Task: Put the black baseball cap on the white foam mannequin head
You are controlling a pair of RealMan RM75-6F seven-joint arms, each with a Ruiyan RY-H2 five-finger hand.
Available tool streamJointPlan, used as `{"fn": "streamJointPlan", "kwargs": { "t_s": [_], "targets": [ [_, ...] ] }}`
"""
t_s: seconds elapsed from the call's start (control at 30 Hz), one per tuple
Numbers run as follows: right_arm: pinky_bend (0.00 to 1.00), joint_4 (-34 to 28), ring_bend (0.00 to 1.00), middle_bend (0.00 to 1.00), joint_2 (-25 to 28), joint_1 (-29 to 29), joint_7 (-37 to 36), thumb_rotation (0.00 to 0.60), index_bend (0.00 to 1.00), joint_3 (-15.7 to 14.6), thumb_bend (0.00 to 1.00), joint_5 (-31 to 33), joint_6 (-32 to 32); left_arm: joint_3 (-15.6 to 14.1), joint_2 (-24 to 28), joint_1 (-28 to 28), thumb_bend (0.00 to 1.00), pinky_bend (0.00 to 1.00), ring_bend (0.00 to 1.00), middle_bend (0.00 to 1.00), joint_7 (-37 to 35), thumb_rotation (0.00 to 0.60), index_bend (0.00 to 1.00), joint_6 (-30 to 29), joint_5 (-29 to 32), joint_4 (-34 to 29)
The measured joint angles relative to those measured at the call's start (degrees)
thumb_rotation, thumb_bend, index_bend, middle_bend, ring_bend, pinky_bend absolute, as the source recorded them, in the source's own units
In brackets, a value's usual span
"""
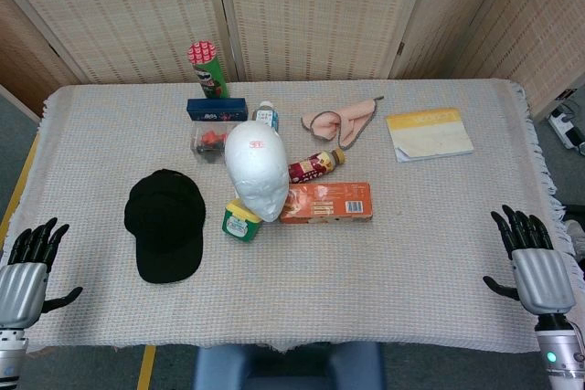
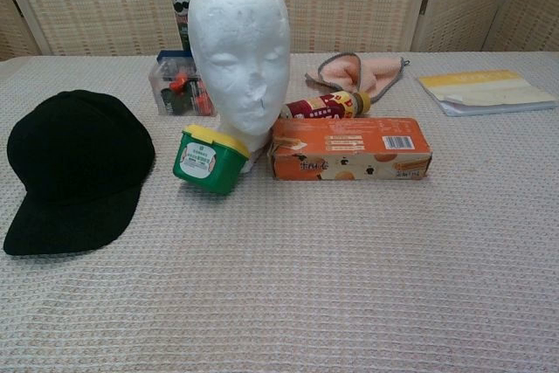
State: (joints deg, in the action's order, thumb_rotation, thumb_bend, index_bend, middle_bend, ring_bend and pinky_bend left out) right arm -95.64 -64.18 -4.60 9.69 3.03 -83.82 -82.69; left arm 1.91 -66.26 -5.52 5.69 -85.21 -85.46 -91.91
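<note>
The black baseball cap (image 1: pixel 165 225) is lying on the surface at nine o'clock from the white foam mannequin head (image 1: pixel 257 171), untouched. Both the left hand (image 1: pixel 27 264) and right hand (image 1: pixel 535 264) are hovering spread and empty. Lowering the cap carelessly risks toppling the light head onto the green tub (image 1: pixel 241 221) touching it.

Print shows on the orange box (image 2: pixel 349 148), with a barcode at its right end, but none reads. The green tub's (image 2: pixel 208 160) label and the bottle's (image 2: pixel 321 106) are too small to make out.

Woven screen standing behind the table
Beige panels of a folding screen (image 1: pixel 311 11) are backing a table (image 1: pixel 430 253) wearing pale waffle-weave cloth, grey floor (image 1: pixel 18 125) showing
</note>
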Motion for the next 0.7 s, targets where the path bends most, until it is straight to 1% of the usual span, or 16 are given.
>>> {"fn": "streamJointPlan", "kwargs": {
  "t_s": [0.1,0.17,0.2,0.27,0.33,0.4,0.43,0.47,0.5,0.57,0.6,0.7],
  "targets": [
    [0.00,0.0,0.00,0.00,0.0,-0.1,-0.1,0.600,0.00,0.1,0.00,0.0,0.0,-0.5,0.5,-0.1,0.12,0.04,0.00,0.02,0.3,0.600,0.05,1.4,0.4,-1.0],
    [0.00,0.1,0.00,0.00,0.0,-0.1,-0.2,0.600,0.00,0.1,0.00,0.1,0.1,-1.2,0.9,-0.3,0.12,0.07,0.00,0.03,-0.5,0.600,0.06,2.5,0.1,-2.1],
    [0.00,0.0,0.00,0.00,0.0,-0.1,-0.3,0.600,0.00,0.2,0.00,0.2,0.0,-1.5,1.0,-0.3,0.12,0.10,0.00,0.05,-1.2,0.600,0.08,2.8,-0.2,-2.4],
    [0.00,0.0,0.00,0.00,0.0,0.0,-0.4,0.600,0.00,0.3,0.00,0.1,-0.2,-2.3,0.9,-0.4,0.12,0.22,0.03,0.16,-3.5,0.600,0.12,3.0,-1.8,-2.7],
    [0.00,-0.1,0.00,0.00,0.1,0.0,-0.4,0.600,0.00,0.2,0.00,0.0,-0.2,-3.1,-0.3,-0.4,0.12,0.38,0.16,0.34,-5.7,0.600,0.19,2.3,-4.8,-1.9],
    [0.00,-0.3,0.00,0.00,0.3,0.0,-0.3,0.600,0.00,0.1,0.00,0.1,0.0,-3.7,-2.5,-0.2,0.12,0.56,0.35,0.59,-7.6,0.600,0.33,0.7,-8.2,0.2],
    [0.00,-0.5,0.00,0.00,0.4,0.0,-0.2,0.600,0.00,0.0,0.00,0.2,0.1,-4.0,-4.5,-0.1,0.12,0.62,0.42,0.67,-8.8,0.600,0.36,-0.6,-10.6,2.3],
    [0.00,-0.7,0.00,0.00,0.5,0.0,-0.1,0.600,0.00,0.0,0.00,0.2,0.2,-4.3,-6.2,0.0,0.12,0.72,0.52,0.77,-9.8,0.600,0.41,-1.6,-12.1,4.2],
    [0.00,-0.8,0.00,0.00,0.5,0.0,0.0,0.600,0.00,-0.1,0.00,0.1,0.2,-4.6,-8.0,0.1,0.12,0.79,0.60,0.85,-10.7,0.600,0.44,-2.6,-13.3,6.4],
    [0.00,-1.0,0.00,0.00,0.5,0.0,0.3,0.600,0.00,-0.2,0.00,-0.1,0.2,-5.1,-12.2,0.2,0.12,0.90,0.72,0.95,-12.6,0.600,0.46,-4.4,-15.5,12.1],
    [0.00,-1.0,0.00,0.00,0.5,0.0,0.5,0.600,0.00,-0.3,0.00,-0.3,0.2,-5.3,-14.1,0.1,0.12,0.94,0.77,0.98,-13.3,0.600,0.47,-5.1,-16.4,14.7],
    [0.00,-1.0,0.00,0.00,0.6,-0.1,0.0,0.600,0.00,-0.6,0.00,-0.9,0.4,-5.8,-20.3,-0.3,0.14,1.00,0.85,1.00,-15.0,0.600,0.48,-6.8,-18.8,23.7]
  ]
}}
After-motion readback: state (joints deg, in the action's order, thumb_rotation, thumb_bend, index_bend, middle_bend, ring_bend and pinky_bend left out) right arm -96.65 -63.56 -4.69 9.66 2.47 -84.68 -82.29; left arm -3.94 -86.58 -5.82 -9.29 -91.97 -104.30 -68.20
